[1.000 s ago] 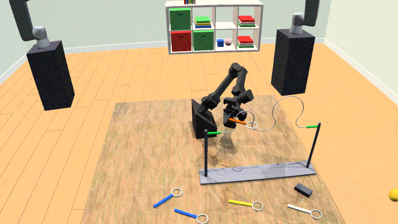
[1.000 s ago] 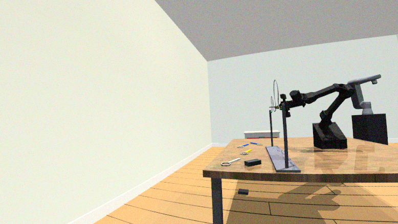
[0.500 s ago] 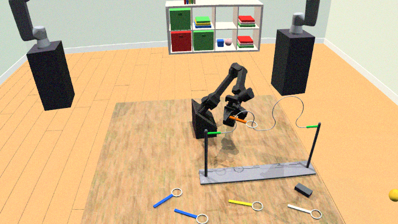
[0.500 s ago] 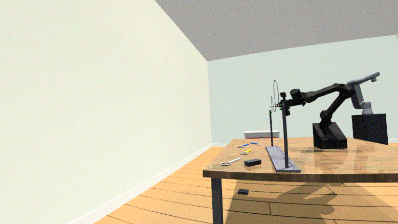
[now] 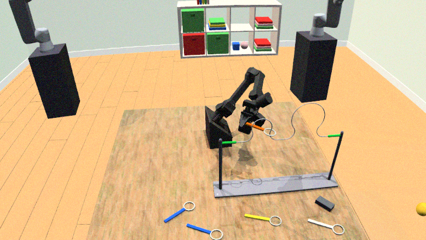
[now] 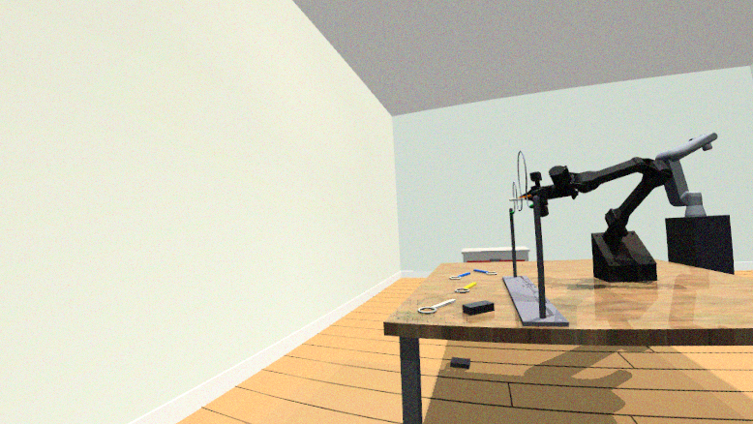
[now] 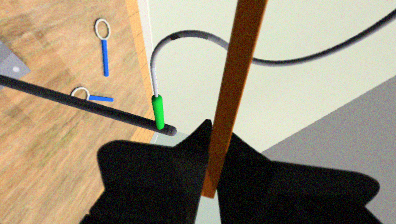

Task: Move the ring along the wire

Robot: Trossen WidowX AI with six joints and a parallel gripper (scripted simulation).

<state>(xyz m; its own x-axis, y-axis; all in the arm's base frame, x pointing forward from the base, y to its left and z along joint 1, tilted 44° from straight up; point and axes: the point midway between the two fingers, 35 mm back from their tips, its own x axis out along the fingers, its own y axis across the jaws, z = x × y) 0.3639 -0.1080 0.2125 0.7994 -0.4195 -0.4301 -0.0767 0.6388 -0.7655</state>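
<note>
With the fingers (image 5: 245, 123) (image 6: 530, 196) closed on the handle (image 5: 255, 126) (image 6: 525, 196) (image 7: 231, 95), mid-carry, the ring (image 5: 269, 132) probably needs easing along the wire (image 5: 312, 103) (image 6: 518, 158) (image 7: 292, 62), clear of grey.

The handle (image 5: 255, 126) (image 7: 232, 85) is orange, the wire's ends green.

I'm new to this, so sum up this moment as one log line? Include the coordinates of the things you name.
hand (image 5: 245, 124) (image 7: 211, 124): closed on orange handle (image 5: 255, 126) (image 7: 234, 75) | ring (image 5: 265, 133): between posts, off both green parts

Pale green walls (image 5: 119, 26) (image 6: 210, 158) with white skirting, orange plank floor (image 5: 133, 77) (image 6: 342, 378), grey ceiling (image 6: 553, 46), white cubby shelf (image 5: 280, 29) (image 6: 495, 250) of books and bins against the far wall, shadows across the planks
</note>
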